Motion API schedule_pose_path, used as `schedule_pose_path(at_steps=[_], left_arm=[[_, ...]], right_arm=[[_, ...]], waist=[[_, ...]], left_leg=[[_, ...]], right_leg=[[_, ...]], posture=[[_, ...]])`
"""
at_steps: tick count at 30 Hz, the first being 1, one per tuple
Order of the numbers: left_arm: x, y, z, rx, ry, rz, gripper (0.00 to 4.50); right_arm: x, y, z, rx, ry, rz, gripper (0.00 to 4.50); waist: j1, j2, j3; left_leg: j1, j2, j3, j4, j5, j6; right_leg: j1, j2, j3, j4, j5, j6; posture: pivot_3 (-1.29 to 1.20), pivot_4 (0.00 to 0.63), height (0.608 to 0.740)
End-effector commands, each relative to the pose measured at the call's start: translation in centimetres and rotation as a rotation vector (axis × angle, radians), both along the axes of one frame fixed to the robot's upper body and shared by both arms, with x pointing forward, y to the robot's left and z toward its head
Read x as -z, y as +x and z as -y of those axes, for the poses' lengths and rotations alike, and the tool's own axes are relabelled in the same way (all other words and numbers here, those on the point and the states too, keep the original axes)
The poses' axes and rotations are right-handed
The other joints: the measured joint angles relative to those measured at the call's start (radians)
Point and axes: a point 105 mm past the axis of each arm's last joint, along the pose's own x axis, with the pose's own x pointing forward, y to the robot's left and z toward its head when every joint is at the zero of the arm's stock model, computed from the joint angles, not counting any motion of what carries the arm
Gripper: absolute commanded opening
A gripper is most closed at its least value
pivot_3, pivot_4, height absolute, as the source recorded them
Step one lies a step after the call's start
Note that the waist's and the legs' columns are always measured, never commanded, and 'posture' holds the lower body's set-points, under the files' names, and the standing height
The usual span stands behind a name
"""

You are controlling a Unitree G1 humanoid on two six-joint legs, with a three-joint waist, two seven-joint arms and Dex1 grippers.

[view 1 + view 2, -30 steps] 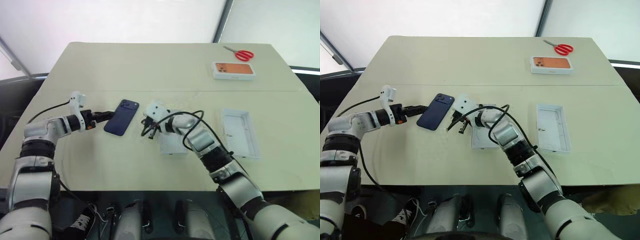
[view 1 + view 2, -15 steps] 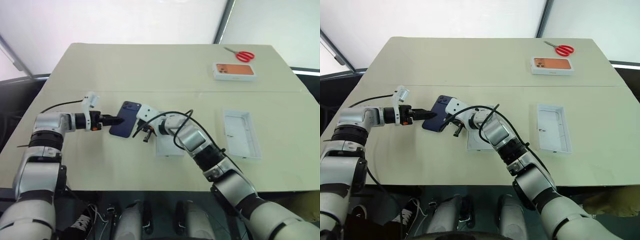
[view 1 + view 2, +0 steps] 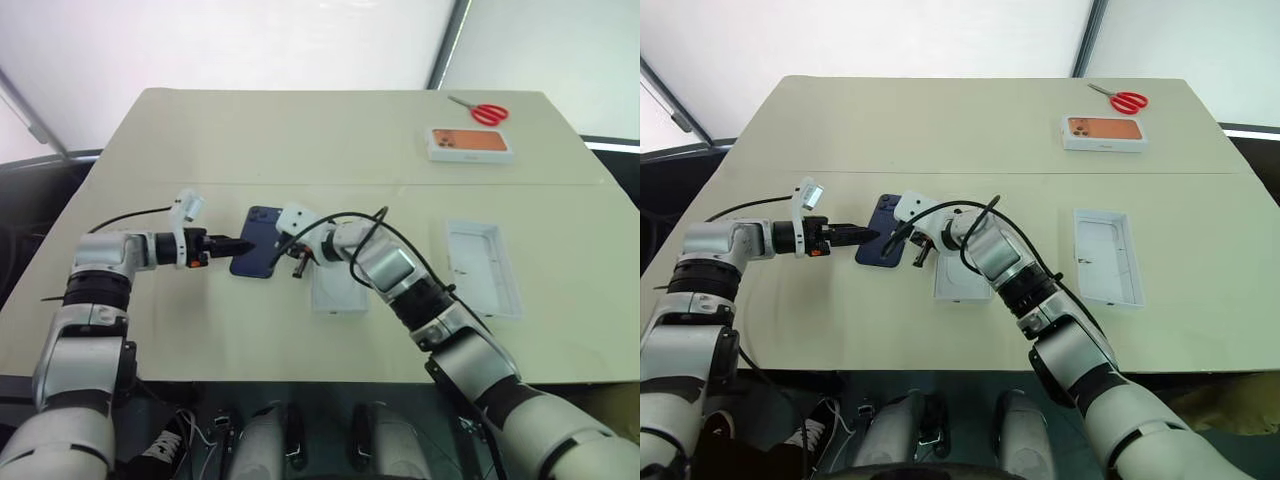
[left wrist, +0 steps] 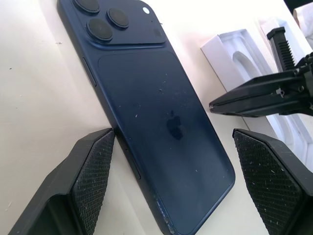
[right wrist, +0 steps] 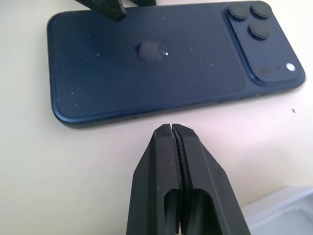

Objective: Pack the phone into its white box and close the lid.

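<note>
The shallow white cardboard box (image 3: pixel 338 287) lies nearest, just beside the slim dark navy phone (image 3: pixel 257 255), which rests back-up on the beige table (image 3: pixel 300 140). The left gripper (image 4: pixel 171 186) straddles the phone's end with fingers spread wide, holding nothing, seemingly to grasp it. The right gripper (image 5: pixel 174 147), pinched shut and empty, stands beside the phone's long edge, probably bracing it.

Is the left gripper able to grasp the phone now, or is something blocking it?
Probably yes. The left gripper is open, its fingers straddling the near end of the phone, which lies flat on the table. The shut right gripper sits beside the phone's long edge, not between them.
</note>
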Motion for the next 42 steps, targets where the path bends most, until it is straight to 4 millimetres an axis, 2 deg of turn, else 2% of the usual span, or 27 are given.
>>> schedule_pose_path(at_steps=[1, 3, 7, 16, 21, 26, 39, 42], left_arm=[[5.1, -1.9, -0.2, -0.024, 0.052, -0.199, 4.06], [5.3, -2.0, 0.2, -0.02, 0.043, -0.215, 4.06], [5.4, -2.2, 2.5, 0.006, -0.029, -0.268, 4.06], [4.1, -2.8, 5.1, 0.034, -0.204, -0.369, 4.06], [3.6, -1.8, 3.8, -0.036, -0.184, -0.315, 4.06], [3.7, -1.8, 2.3, -0.089, -0.203, -0.316, 4.06], [2.8, -1.1, 1.0, -0.187, -0.316, -0.296, 4.06], [3.2, -1.2, 1.3, -0.191, -0.316, -0.303, 3.2]], right_arm=[[-1.2, -0.1, -1.4, -0.028, 0.007, 0.043, 0.04], [-1.0, -0.1, -1.5, -0.025, 0.008, 0.034, 0.04], [-0.4, 0.0, -1.7, -0.027, -0.01, 0.044, 0.04], [-0.2, 0.3, -1.5, -0.022, -0.017, 0.053, 0.04], [-0.3, 0.3, -1.3, -0.021, -0.014, 0.053, 0.04], [-0.1, 0.2, -1.2, -0.026, -0.016, 0.047, 0.04], [0.0, -0.1, -1.4, -0.045, -0.02, 0.049, 0.04], [0.0, -0.1, -1.4, -0.046, -0.024, 0.05, 0.0]], waist=[[0.0, 0.0, 0.0], [0.0, 0.0, -0.001], [0.001, 0.001, -0.006], [0.004, 0.003, -0.012], [0.003, 0.003, -0.012], [0.001, 0.003, -0.012], [-0.017, 0.003, -0.012], [-0.023, 0.003, -0.012]], left_leg=[[0.0, 0.0, 0.0, 0.0, 0.0, 0.0], [0.0, 0.0, 0.0, 0.0, 0.0, 0.0], [0.001, 0.0, 0.0, 0.0, 0.0, 0.0], [0.002, -0.001, -0.002, 0.0, 0.0, 0.0], [0.002, -0.001, -0.002, 0.0, 0.0, 0.0], [0.002, -0.001, -0.002, 0.0, 0.0, 0.0], [0.002, -0.001, -0.003, 0.0, 0.0, 0.0], [0.002, -0.001, -0.003, 0.0, 0.0, 0.0]], right_leg=[[0.0, 0.0, 0.0, 0.0, 0.0, 0.0], [0.0, 0.0, 0.0, 0.0, 0.0, 0.0], [0.002, 0.0, 0.0, 0.0, 0.0, 0.0], [0.004, 0.0, 0.0, 0.0, -0.001, 0.001], [0.004, 0.0, 0.0, 0.0, -0.001, 0.001], [0.004, 0.0, 0.0, 0.0, -0.001, 0.001], [0.003, 0.0, -0.001, 0.0, -0.001, 0.001], [0.003, 0.0, -0.001, 0.0, -0.001, 0.001]], posture=[[0.0, 0.15, 0.738], [0.0, 0.15, 0.738], [0.0, 0.15, 0.738], [0.0, 0.15, 0.738], [0.0, 0.15, 0.738], [0.0, 0.15, 0.738], [0.0, 0.15, 0.738], [0.0, 0.15, 0.738]])
